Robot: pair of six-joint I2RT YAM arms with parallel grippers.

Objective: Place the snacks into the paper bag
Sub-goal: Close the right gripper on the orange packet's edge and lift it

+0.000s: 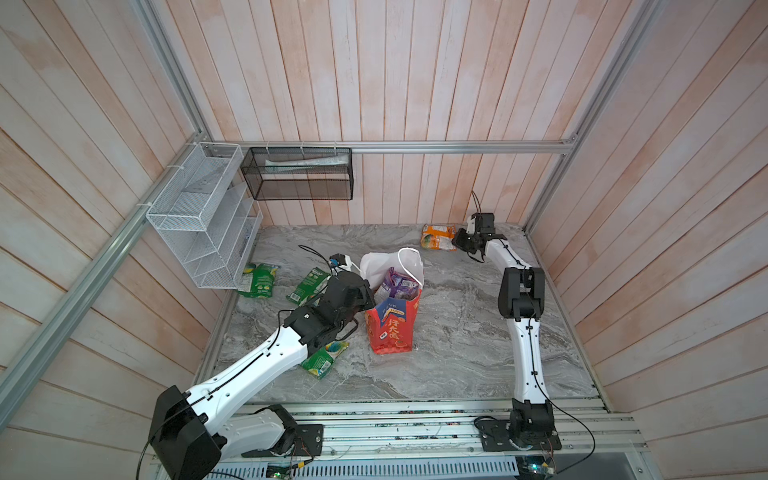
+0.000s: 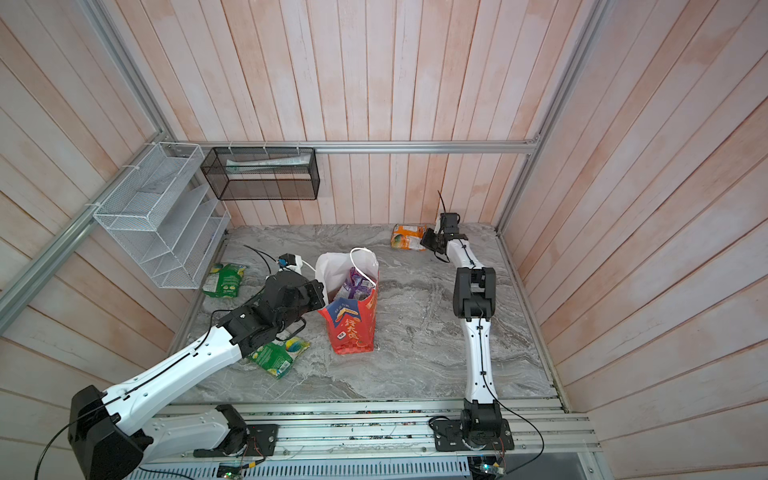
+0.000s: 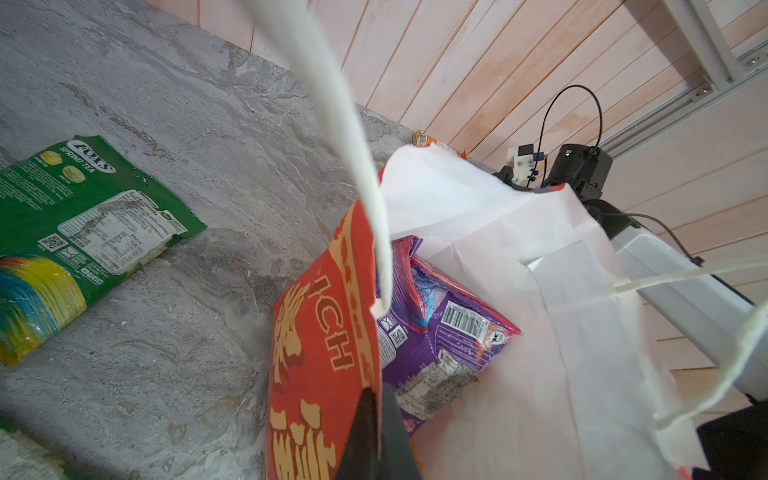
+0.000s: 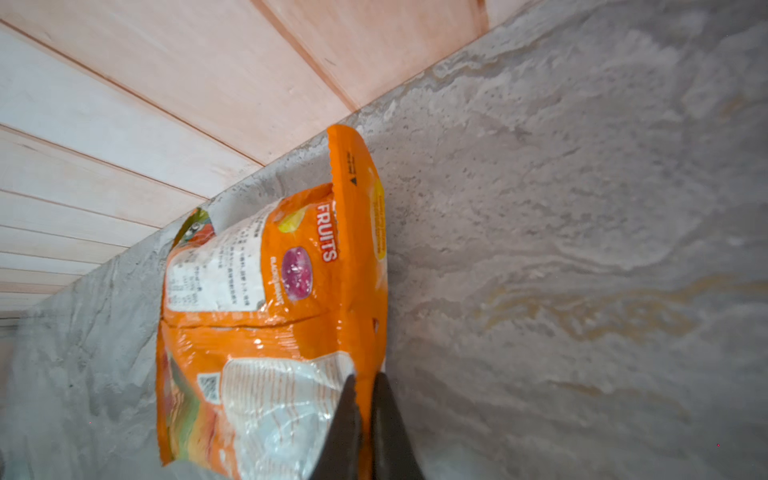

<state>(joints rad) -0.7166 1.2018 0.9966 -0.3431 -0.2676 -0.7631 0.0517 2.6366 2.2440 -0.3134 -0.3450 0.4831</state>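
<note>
I've got the left pincer point(image 3: 377, 390) clamped on the bag point(image 1: 392, 328) rim; it stands on the worktop point(image 1: 457, 332), purple packet point(image 3: 436, 340) inside. The right pincer point(image 4: 365, 376) is clamped on the orange packet point(image 4: 270, 316) edge by the back wall point(image 1: 415, 83). Three green packets point(image 1: 258, 280) lie left of the bag.

The orange packet point(image 4: 270, 332) is glossy plastic, the paper bag point(image 1: 390, 332) matt.

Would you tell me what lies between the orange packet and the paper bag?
Nothing: only bare table separates orange packet from paper bag, in both top views.
</note>
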